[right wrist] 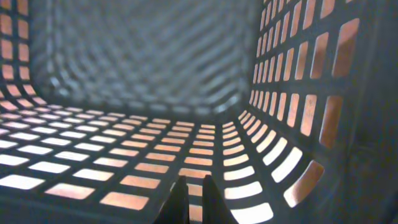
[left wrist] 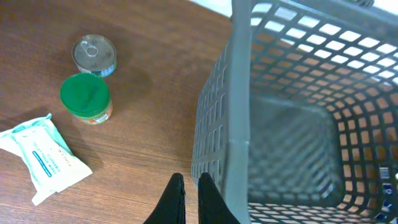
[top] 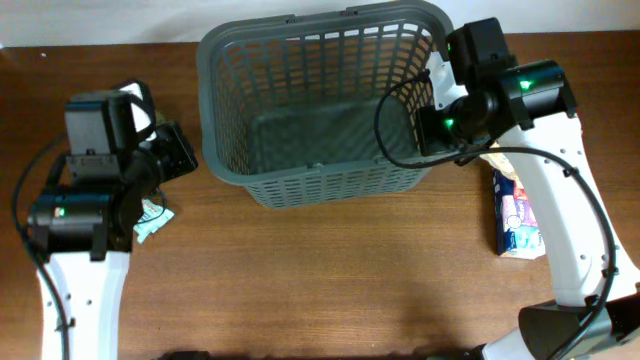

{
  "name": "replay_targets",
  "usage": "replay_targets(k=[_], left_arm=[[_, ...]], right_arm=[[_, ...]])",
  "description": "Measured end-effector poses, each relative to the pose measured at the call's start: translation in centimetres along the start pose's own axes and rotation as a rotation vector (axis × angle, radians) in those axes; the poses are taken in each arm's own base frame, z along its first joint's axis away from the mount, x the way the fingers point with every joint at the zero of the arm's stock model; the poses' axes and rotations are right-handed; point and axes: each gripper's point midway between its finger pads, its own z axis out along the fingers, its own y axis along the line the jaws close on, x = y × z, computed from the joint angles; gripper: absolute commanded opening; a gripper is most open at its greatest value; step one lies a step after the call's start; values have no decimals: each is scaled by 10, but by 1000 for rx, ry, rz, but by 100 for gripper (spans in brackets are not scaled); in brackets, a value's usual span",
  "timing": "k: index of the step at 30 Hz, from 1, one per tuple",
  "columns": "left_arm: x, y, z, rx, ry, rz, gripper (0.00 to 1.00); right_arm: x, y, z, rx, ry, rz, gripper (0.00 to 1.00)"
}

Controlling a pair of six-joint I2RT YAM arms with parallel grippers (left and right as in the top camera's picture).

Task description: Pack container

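Your container (top: 330,185) sits against the far edge of the tabletop, about midway between the left and right edges, upright with its open top facing up. No grocery item shows inside it in any view.

Your right gripper (right wrist: 191,186) is up at rim height over the container, close to the wall nearest the right edge. Its fingers are pressed nearly together, with only a sliver of gap, and they pinch nothing. Below them you see the solid base and the curved corner where it rises into the wall.

Your left gripper (left wrist: 189,186) hangs over bare wood just outside the container wall that faces the left edge. Its fingers are also drawn almost together and hold nothing.

Toward the left edge you have a tin can (left wrist: 94,55), a green-lidded jar (left wrist: 86,98) just beside it, and a white wipes packet (left wrist: 43,158) lying flat nearby. Near the right edge, a colourful carton (top: 515,215) lies partly under the right arm.
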Motion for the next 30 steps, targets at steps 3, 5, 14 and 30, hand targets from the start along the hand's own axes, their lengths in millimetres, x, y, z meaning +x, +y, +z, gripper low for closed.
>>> replay_targets(k=[3,5,14,30], left_arm=[[-2,-1,-8,8,-22,4,2],[-2,-2,-12,12,-32,4,2],[-3,-3,-18,20,-45,54,2],[33,-19,-134,153,-240,433,2]], right_arm=[[10,-1,0,2,42,9,4],[12,0,0,2,49,10,4],[-6,1,-19,0,-34,7,4],[-12,-119,-137,240,-391,282,4]])
